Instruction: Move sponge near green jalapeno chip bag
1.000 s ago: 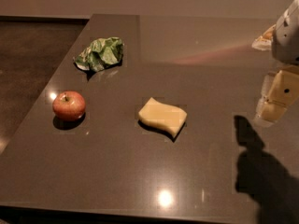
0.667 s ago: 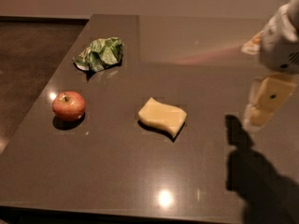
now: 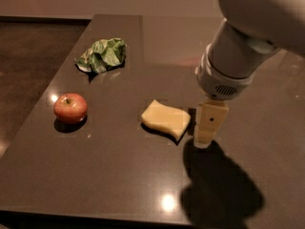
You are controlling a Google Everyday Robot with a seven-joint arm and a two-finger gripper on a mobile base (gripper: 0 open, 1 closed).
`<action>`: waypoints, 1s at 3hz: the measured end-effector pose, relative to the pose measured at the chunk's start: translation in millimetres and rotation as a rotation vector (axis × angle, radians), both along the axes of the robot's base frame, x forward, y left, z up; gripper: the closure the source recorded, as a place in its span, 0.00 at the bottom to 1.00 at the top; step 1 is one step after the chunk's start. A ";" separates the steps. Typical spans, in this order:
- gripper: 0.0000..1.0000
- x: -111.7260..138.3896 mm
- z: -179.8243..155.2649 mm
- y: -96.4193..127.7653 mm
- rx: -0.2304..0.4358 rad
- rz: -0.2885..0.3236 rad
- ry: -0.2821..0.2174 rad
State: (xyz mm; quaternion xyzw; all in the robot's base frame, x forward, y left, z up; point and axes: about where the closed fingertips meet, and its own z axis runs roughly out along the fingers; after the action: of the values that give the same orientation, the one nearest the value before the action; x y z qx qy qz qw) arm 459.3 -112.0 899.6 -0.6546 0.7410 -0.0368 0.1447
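The pale yellow sponge (image 3: pixel 166 119) lies flat near the middle of the dark table (image 3: pixel 109 175). The crumpled green jalapeno chip bag (image 3: pixel 102 55) lies at the back left, well apart from the sponge. My gripper (image 3: pixel 207 133) hangs just to the right of the sponge, its cream fingers pointing down well above the table top and beside the sponge's right edge. It holds nothing that I can see. The white arm reaches in from the upper right.
A red apple (image 3: pixel 70 108) sits at the left, between the front edge and the chip bag. The table's left edge runs diagonally next to a dark floor. The arm's shadow falls on the front right of the table.
The arm has swung in from the right edge towards the centre and lowered. The gripper now stands right beside the sponge. Sponge, bag and apple have not moved.
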 end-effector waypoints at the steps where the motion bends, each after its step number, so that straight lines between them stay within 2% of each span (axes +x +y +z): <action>1: 0.00 3.7 -19.1 21.2 -0.011 0.013 0.020; 3: 0.02 8.4 -51.2 51.0 -0.028 0.055 0.093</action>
State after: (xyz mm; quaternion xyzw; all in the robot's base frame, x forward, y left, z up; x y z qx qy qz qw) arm 467.7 -61.0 848.3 -0.6776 0.7282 -0.0125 0.1021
